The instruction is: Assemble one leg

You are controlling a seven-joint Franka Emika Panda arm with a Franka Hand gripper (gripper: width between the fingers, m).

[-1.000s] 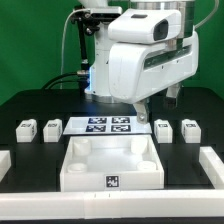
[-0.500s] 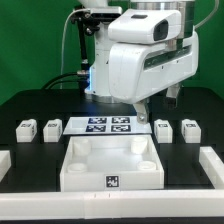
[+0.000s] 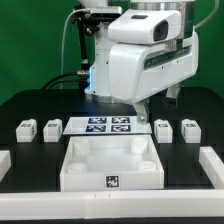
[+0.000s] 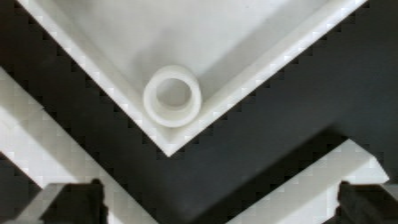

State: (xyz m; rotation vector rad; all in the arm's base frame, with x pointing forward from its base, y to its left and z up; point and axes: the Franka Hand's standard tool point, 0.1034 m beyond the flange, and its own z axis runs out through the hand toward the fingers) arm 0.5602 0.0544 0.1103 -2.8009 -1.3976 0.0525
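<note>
Four legs, small white blocks with marker tags, stand in a row on the black table: two at the exterior view's left (image 3: 27, 128) (image 3: 52, 128) and two at its right (image 3: 164, 129) (image 3: 189, 129). The large white tray (image 3: 110, 172) lies in front of them. My gripper (image 3: 160, 103) hangs above the table in front of the right pair and touches nothing. In the wrist view the gripper (image 4: 217, 205) is open and empty, its dark fingertips (image 4: 68, 205) far apart. That view looks down on a tray corner with its round socket (image 4: 171, 95). No leg shows there.
The marker board (image 3: 100, 125) lies between the two pairs of legs, behind the tray. White rails (image 3: 212, 165) edge the table at both sides. The arm's bulky white body (image 3: 140, 55) fills the space above the back of the table.
</note>
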